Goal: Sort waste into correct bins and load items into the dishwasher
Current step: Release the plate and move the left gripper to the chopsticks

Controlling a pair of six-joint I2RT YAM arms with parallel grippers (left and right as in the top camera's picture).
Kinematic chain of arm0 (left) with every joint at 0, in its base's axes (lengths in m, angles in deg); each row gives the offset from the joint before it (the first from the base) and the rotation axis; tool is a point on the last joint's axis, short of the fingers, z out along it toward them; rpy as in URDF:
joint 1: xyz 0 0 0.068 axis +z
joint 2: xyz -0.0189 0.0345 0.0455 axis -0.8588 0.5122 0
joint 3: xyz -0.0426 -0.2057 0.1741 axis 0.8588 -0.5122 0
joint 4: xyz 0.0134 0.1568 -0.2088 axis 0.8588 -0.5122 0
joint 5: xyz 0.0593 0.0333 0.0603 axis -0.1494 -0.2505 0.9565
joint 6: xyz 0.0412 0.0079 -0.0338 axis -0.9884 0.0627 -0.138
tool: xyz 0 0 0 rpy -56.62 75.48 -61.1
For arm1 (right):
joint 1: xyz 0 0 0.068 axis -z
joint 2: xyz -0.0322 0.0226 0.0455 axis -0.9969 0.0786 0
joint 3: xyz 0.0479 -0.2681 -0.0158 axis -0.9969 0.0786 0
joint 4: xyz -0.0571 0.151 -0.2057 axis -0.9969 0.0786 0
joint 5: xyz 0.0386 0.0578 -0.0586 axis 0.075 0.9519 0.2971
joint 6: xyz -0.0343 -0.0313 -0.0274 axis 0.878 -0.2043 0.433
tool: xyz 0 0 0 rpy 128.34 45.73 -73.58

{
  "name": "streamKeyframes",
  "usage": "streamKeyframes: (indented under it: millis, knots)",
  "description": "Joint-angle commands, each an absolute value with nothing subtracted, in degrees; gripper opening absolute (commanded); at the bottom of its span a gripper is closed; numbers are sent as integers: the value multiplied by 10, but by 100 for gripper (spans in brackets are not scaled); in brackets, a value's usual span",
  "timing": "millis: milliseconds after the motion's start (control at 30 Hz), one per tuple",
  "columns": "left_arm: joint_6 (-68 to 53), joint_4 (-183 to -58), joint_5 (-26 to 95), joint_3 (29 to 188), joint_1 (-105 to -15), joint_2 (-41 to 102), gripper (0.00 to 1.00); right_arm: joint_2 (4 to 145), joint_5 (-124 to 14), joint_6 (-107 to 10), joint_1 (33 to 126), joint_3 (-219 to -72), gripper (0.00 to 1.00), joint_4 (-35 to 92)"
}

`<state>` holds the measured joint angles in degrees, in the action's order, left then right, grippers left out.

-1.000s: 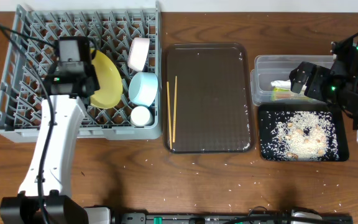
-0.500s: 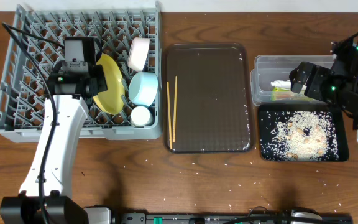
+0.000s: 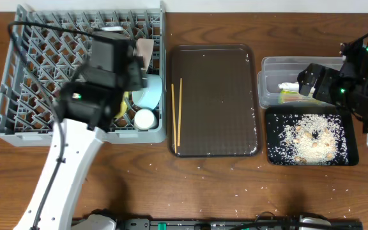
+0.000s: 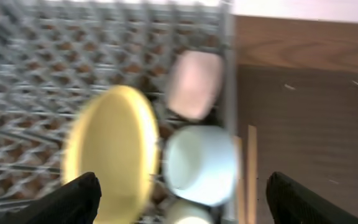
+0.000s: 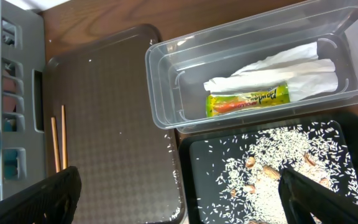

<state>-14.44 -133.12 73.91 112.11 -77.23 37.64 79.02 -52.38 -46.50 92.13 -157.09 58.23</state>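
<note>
My left gripper [image 3: 131,73] hovers open and empty above the grey dish rack [image 3: 18,76], its fingers wide apart [image 4: 182,190]. Below it the yellow plate [image 4: 114,149] stands on edge among the pegs, beside the light blue bowl [image 4: 201,163], the white bowl [image 4: 196,84] and the small cup [image 3: 145,119]. Two chopsticks [image 3: 176,115] lie on the brown tray [image 3: 216,96]. My right gripper [image 5: 179,186] hangs open over the bins. The clear tub [image 5: 166,74] holds the napkin [image 5: 291,62] and wrapper [image 5: 247,101]. Rice [image 5: 278,155] covers the black tray [image 5: 197,162].
Stray rice grains dot the brown tray. The left arm's white link [image 3: 62,172] crosses the table's front left. The rack's wall [image 5: 20,93] borders the brown tray's left edge.
My left gripper has opened and let go of the yellow plate, which now stands in the rack. The left arm has lifted and swung right. The right arm has not moved.
</note>
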Motion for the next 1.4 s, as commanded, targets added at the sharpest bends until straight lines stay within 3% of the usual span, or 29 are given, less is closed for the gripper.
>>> streamKeyframes:
  millis: [0,300,567,1367]
  knots:
    - [-88,-1339,716,1126,-837,418,86,791,-525,-460,926,-1572,99,583]
    - [-40,-1364,651,1168,-931,589,87,791,-525,-460,926,-1572,99,583]
    - [15,-1443,636,1264,-932,730,88,791,-525,-460,926,-1572,99,583]
    - [-58,-1416,607,1261,-914,842,86,791,-525,-460,926,-1572,99,583]
